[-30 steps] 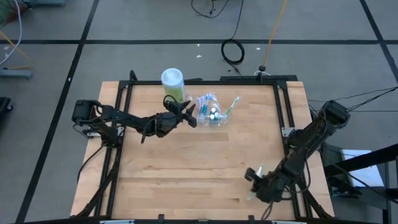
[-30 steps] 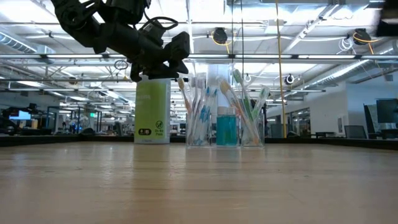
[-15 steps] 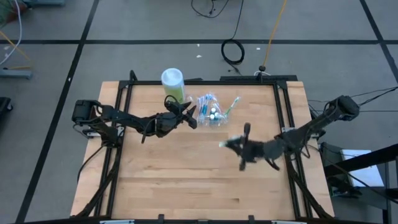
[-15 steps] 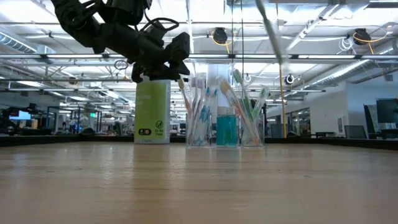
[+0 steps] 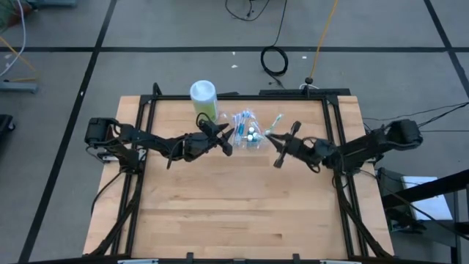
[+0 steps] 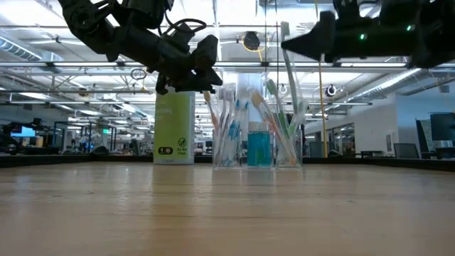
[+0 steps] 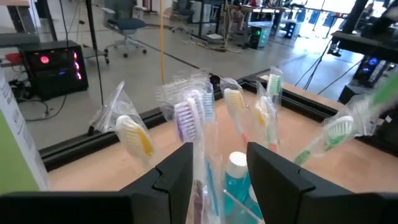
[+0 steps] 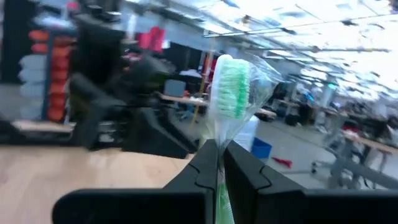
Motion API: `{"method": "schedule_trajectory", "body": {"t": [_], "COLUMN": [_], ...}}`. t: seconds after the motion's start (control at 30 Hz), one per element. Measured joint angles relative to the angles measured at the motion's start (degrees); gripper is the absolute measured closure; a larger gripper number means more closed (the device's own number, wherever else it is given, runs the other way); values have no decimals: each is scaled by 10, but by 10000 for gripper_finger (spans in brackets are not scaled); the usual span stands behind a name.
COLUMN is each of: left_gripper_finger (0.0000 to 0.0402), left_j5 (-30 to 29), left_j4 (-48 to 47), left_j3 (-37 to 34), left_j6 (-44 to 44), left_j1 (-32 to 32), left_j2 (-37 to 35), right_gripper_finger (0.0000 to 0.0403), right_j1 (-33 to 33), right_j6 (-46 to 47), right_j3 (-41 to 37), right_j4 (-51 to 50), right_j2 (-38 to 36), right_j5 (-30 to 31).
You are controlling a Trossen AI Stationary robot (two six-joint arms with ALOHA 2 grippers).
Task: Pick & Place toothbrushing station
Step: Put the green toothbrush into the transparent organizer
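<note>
Right gripper [image 8: 217, 163]: fingers clamped on a wrapped green brush [image 8: 232, 87], bristles upward, held above the table just right of the cup [image 5: 249, 138]. In the low view the brush [image 6: 287, 57] hangs tilted over the cup's right side; I cannot tell if it touches the brushes inside.

Left gripper [image 5: 223, 137]: fingers [image 7: 175, 171] apart, one to each side of the cup's brushes, hovering just left of the cup and near the green canister [image 5: 204, 98]. Whether the tips touch the wrappers I cannot tell.

Cup sits at the far middle of the table [image 5: 220, 213], close to the far rail, canister just to its left. Gap between canister and cup is narrow and the left gripper hovers above and in front of it. Right of the cup only the right gripper. Whole near half of the table is bare wood, with rails along the left and right edges.

Counts: one clear cup; one canister; one brush in the right gripper. In the cup several wrapped brushes, about six heads in the left wrist view: yellow, purple, green. One blue white-capped tube [image 7: 237, 180] is plain; about three white caps can be made out from above
</note>
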Motion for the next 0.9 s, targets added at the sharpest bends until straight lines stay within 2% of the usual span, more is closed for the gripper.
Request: {"method": "schedule_trajectory", "body": {"t": [0.13,0.23,0.43,0.7,0.9], "left_gripper_finger": [245,245,245,245,245], "left_j5": [0,0,1,2,1], "left_j4": [0,0,-13,-22,-32], "left_j3": [0,0,0,0,0], "left_j6": [4,4,4,6,6], "left_j1": [0,0,0,0,0], "left_j2": [0,0,0,0,0], "right_gripper_finger": [395,395,395,394,394], "right_j1": [-45,-75,-107,-118,-118], "right_j6": [26,30,48,149,158], "right_j3": [-19,-19,-19,-18,-18], "right_j4": [54,96,154,79,19], "right_j2": [43,75,112,143,148], "right_j5": [-6,-38,-61,-61,-56]}}
